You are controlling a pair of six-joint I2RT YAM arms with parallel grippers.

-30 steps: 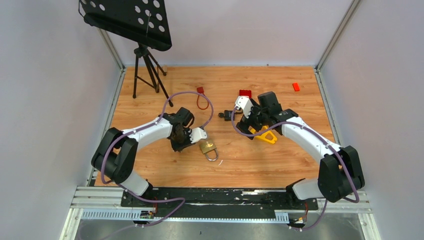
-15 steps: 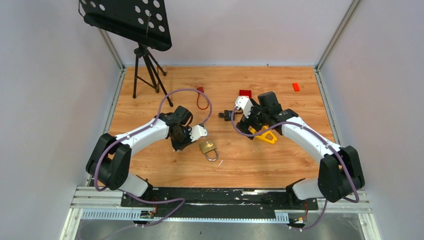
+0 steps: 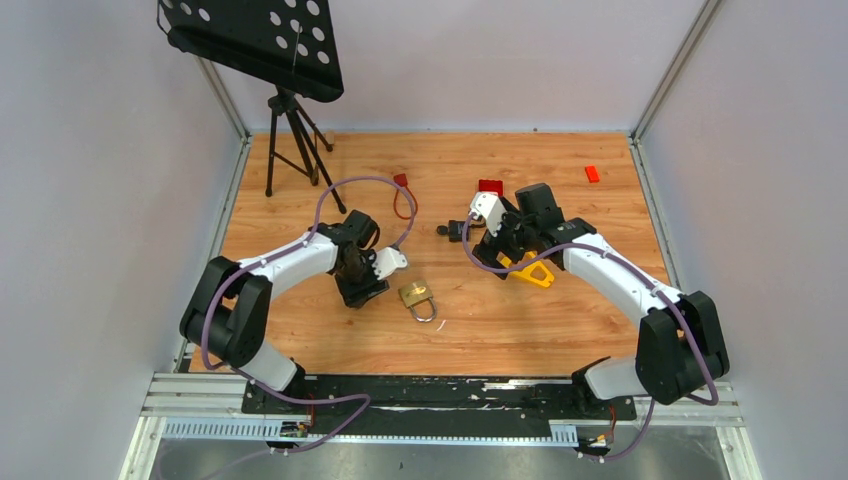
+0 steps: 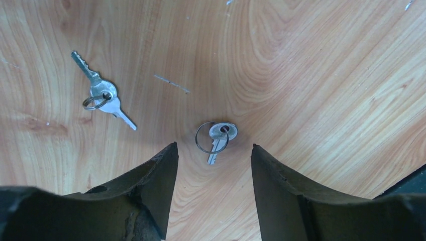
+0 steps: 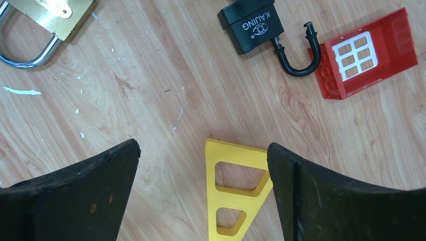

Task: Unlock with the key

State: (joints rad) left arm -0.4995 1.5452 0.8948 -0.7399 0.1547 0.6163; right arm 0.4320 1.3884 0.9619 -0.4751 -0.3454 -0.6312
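Note:
A single silver key [image 4: 217, 136] on a ring lies flat on the wood, just ahead of my left gripper [image 4: 213, 146]. The gripper is open with nothing between its fingers [image 4: 161, 170]. Two more keys [image 4: 100, 93] on a ring lie to the left. The brass padlock [image 3: 417, 297] with a steel shackle lies right of the left gripper [image 3: 362, 290]. A black padlock [image 5: 252, 25], its shackle swung open, lies ahead of my right gripper [image 5: 202, 145], which is open and empty.
A yellow triangular piece [image 5: 235, 191] lies on the wood below the right gripper. A red window brick [image 5: 369, 52] sits beside the black shackle. A red tag on a cord [image 3: 402, 195], a small red block [image 3: 592, 173] and a tripod stand [image 3: 290, 140] are farther back.
My left gripper has stayed in place, and its jaws have opened. The right arm has not moved.

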